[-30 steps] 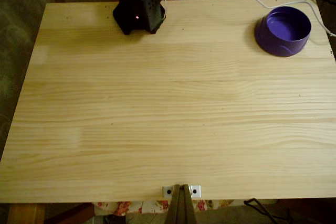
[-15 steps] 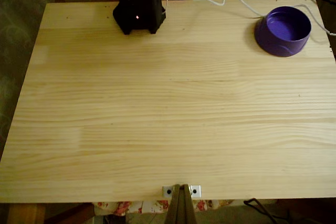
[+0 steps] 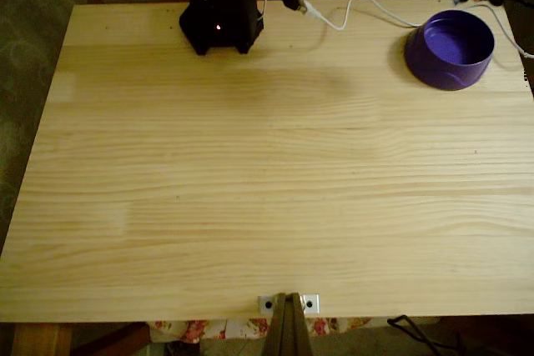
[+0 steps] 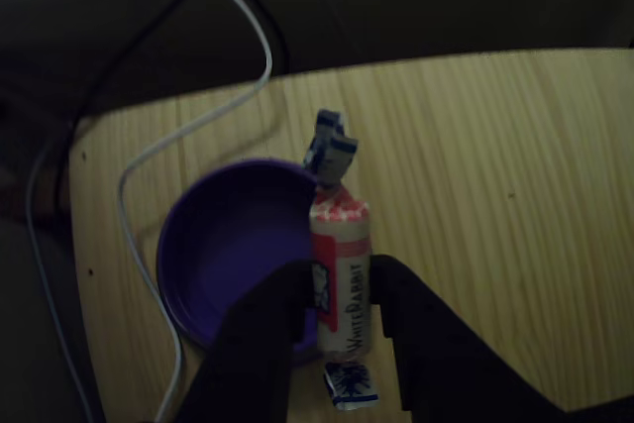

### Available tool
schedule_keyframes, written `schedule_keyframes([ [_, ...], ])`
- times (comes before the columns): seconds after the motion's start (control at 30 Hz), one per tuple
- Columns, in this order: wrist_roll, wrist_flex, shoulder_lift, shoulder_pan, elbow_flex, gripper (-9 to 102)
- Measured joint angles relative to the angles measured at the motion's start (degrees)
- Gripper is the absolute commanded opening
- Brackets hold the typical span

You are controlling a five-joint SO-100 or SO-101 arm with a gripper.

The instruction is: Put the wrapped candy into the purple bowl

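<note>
**Purple bowl waiting as the candy is hanging over its rim**

Pale wood table (image 3: 267, 172) is carrying the purple bowl (image 3: 450, 47) at its far right corner in the fixed view, with the arm's black base (image 3: 221, 18) well to the bowl's left and a white cable (image 3: 359, 6) trailing just behind the bowl. The other view is showing what the fixed view is leaving unclear: the gripper (image 4: 342, 319) is clenching the wrapped candy (image 4: 340, 269) between both fingers, upright, over the bowl's right rim, seemingly lined up for a drop inside.

Purple bowl (image 3: 450, 48) near the wooden table's (image 3: 250, 189) far right corner, white cable (image 3: 367, 2) just beside it.
</note>
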Motion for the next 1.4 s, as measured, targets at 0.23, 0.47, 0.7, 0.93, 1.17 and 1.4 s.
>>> schedule_keyframes([
  [0.23,-2.37,3.87,-10.20,-2.90,-7.82,0],
  [0.47,-2.37,5.98,-16.26,-4.92,-15.47,1],
  [0.7,-2.37,7.29,-19.42,-5.19,-18.81,5],
  [0.93,-2.37,7.29,-19.51,-5.19,-18.98,15],
  [1.17,-2.37,8.26,-19.51,-5.19,-18.98,19],
  [1.4,-2.37,8.96,-19.51,-5.19,-18.98,5],
])
